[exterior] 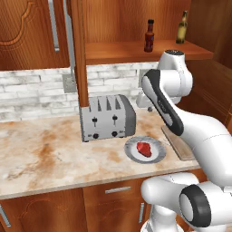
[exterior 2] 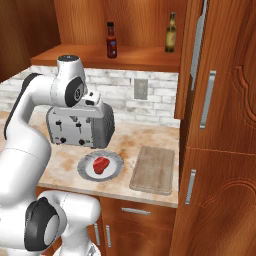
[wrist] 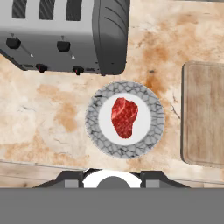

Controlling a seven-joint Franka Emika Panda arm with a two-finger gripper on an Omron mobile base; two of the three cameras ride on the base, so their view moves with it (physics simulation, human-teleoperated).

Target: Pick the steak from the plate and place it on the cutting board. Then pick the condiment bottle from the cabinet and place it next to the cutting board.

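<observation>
First step, not yet begun: steak point(wrist: 124, 117) lying centred on plate point(wrist: 151, 133), cutting board point(wrist: 205, 113) at three o'clock. Jaws open, empty. Next: descend, grasp.

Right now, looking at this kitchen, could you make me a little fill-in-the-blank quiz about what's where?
1. The steak lies on the ____.
2. The cutting board has ____ on it.
3. The condiment bottle stands on the cabinet ____.
4. Behind the plate stands a ____.

Missing words: plate; nothing; shelf; toaster
</observation>
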